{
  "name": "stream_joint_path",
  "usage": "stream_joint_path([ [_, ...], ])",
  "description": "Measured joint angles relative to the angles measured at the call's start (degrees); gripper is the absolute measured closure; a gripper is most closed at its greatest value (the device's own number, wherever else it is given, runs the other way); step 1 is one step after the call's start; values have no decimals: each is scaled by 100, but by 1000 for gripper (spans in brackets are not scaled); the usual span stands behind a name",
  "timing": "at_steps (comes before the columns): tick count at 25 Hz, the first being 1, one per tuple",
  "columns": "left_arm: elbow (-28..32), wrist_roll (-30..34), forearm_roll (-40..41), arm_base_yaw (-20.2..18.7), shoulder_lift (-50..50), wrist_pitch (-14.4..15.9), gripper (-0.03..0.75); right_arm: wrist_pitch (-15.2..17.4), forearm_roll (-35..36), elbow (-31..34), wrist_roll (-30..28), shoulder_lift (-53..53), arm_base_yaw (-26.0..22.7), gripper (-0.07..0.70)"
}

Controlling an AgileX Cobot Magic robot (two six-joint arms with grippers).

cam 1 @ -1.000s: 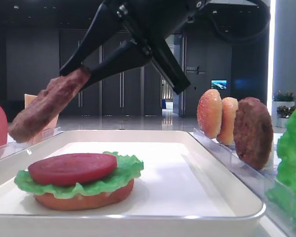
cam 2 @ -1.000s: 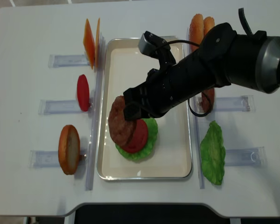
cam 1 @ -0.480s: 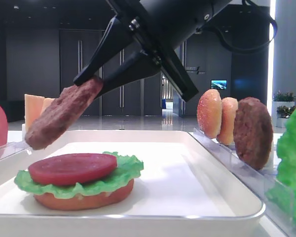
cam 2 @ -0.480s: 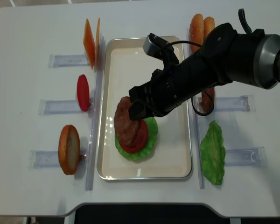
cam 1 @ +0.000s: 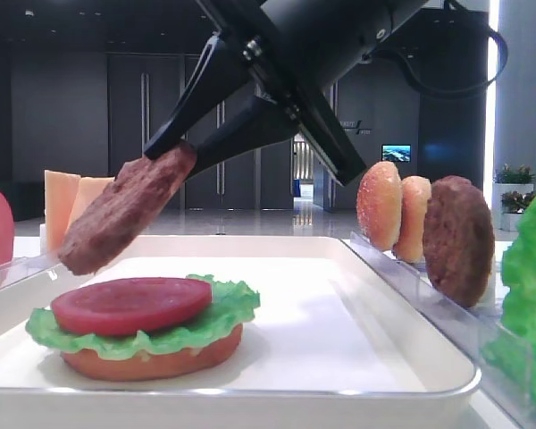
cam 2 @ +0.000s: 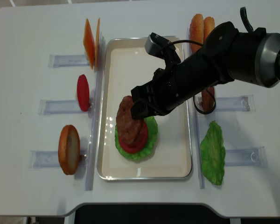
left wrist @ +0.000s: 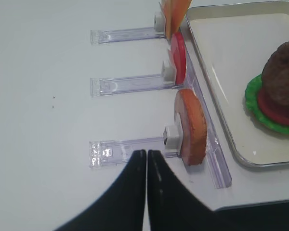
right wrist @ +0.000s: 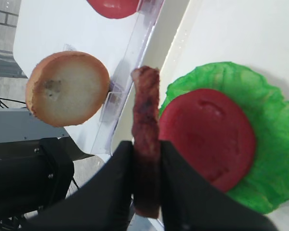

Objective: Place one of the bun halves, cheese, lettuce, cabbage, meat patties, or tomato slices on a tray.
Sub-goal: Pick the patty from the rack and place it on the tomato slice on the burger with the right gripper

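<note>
My right gripper is shut on a dark brown meat patty, pinched edge-on between the black fingers. The patty hangs tilted just above the left part of a stack on the white tray. That stack is a flat bun base, lettuce and a tomato slice on top. My left gripper is shut and empty, low over the table beside a rack holding a bun half.
Clear racks flank the tray. On the left stand cheese, a tomato slice and a bun half. On the right are bun halves, a second patty and lettuce.
The right gripper has lowered the patty a little above the stack, with a slight shift rightward. The left gripper has stayed still.
</note>
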Motion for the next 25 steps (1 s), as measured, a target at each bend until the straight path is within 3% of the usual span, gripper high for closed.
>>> stream_joint_path([
  [25, 0, 0, -15, 0, 0, 0, 716, 145, 132, 0, -2, 298, -13, 517],
])
